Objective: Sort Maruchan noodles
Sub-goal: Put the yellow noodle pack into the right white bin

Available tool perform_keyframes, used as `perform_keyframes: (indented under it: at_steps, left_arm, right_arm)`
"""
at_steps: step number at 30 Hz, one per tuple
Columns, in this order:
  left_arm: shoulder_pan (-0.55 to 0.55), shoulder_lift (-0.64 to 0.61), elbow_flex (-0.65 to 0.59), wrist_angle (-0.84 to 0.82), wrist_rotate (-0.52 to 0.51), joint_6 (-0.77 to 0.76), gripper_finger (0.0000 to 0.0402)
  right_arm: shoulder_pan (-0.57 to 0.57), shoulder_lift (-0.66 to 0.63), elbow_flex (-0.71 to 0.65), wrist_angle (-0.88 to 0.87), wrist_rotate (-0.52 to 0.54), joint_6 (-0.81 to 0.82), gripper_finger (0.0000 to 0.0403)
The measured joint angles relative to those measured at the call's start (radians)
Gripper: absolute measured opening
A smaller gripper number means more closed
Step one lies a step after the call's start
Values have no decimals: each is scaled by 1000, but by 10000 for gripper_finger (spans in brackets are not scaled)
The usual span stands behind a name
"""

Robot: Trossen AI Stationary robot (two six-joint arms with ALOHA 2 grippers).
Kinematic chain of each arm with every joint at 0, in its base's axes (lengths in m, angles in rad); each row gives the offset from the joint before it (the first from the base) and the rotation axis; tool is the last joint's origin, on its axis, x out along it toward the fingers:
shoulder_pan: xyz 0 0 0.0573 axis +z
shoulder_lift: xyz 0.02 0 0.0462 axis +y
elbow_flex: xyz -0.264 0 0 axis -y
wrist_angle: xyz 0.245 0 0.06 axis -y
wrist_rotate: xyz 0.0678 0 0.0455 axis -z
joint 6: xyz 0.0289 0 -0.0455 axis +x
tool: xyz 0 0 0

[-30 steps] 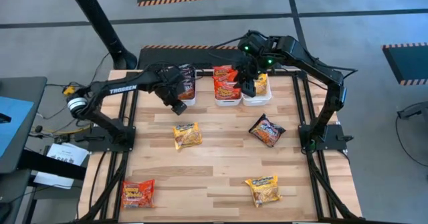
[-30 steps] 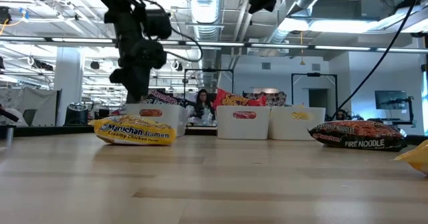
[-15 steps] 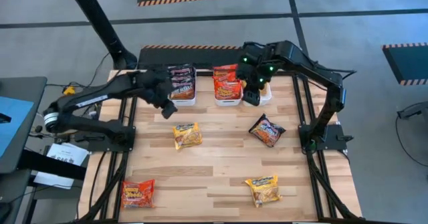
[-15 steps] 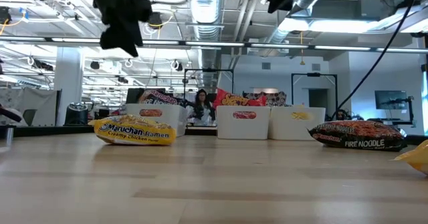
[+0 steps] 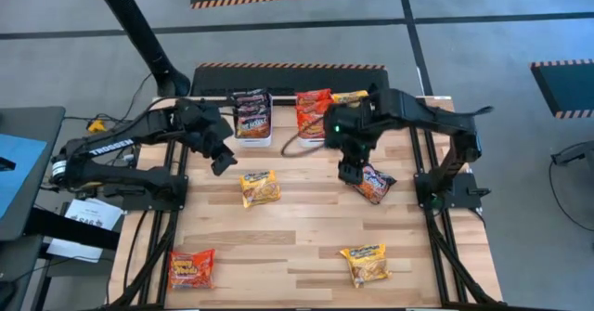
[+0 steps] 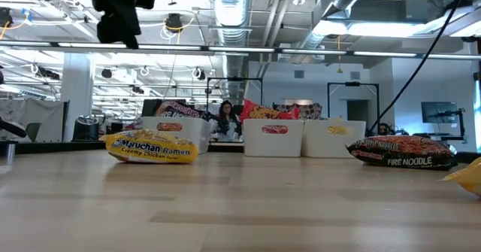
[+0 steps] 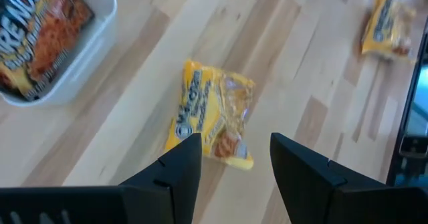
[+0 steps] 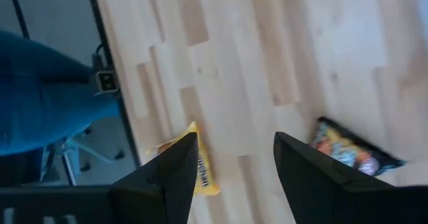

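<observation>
Four Maruchan noodle packets lie flat on the wooden table: a yellow one [image 5: 260, 187] [image 7: 212, 120] left of centre, a dark one [image 5: 376, 185] [image 8: 351, 149] right of centre, a second yellow one [image 5: 365, 263] and a red one [image 5: 191, 267] near the front edge. More packets sit in three white bins at the far edge. My left gripper [image 5: 221, 158] [image 7: 231, 154] hangs open in the air, up and to the left of the first yellow packet. My right gripper [image 5: 350, 170] [image 8: 234, 157] hangs open above the table at the dark packet's left end.
The left bin [image 5: 251, 118] holds dark packets, the middle bin [image 5: 314, 118] red ones, and the right bin [image 5: 351, 97], with yellow ones, is partly behind my right arm. Bare wood lies between the loose packets. A person sits in the room behind the table [image 6: 225, 116].
My left gripper has risen and drawn away from the left bin toward the table's left and near side. My right gripper has swung from over the right bin toward the near edge, turning as it went, and now hangs by the dark packet.
</observation>
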Motion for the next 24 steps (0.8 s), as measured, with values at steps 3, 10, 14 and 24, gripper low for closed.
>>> perform_keyframes:
  at_steps: [3, 10, 14, 24]
  left_arm:
    - [-15, 2, 0, -23, 1, 33, 164]
    - [-53, 3, 0, -24, 2, 87, 164]
    - [-67, 3, 0, -25, 1, 88, 164]
    - [-76, 3, 0, -25, -1, 106, 164]
  right_arm:
    - [61, 0, -3, 1, -1, 55, 223]
    - [188, 0, -143, 2, -2, 245, 222]
    - [268, 0, -250, 24, -4, 251, 222]
    - [366, 0, -515, 232, -97, 264, 221]
